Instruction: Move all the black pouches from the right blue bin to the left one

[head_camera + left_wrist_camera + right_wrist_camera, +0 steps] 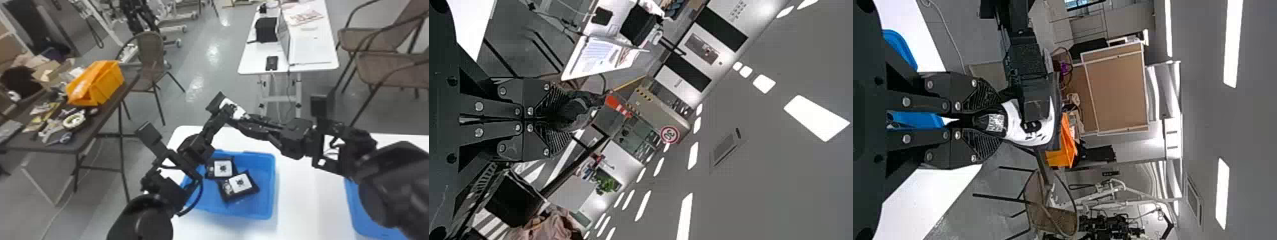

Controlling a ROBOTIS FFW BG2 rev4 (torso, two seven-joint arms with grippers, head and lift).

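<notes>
Above the back edge of the left blue bin (274, 198), a black pouch with a white label (237, 112) hangs between both grippers. My left gripper (226, 112) grips it from the left, my right gripper (247, 120) from the right. The left wrist view has the left gripper (551, 120) shut on the pouch's dark, crumpled edge (577, 113). In the right wrist view the right gripper (975, 120) is shut on the pouch's end (1015, 122), the other gripper lying across its label. Two labelled pouches (223, 168) (241, 183) lie partly overlapping inside the left bin.
The right blue bin (359, 210) is at the right edge, largely hidden behind the right arm. Both bins stand on a white table (306, 198). A dark side table (73, 143) with an orange crate (107, 84) stands at the left, another white table (312, 48) farther back.
</notes>
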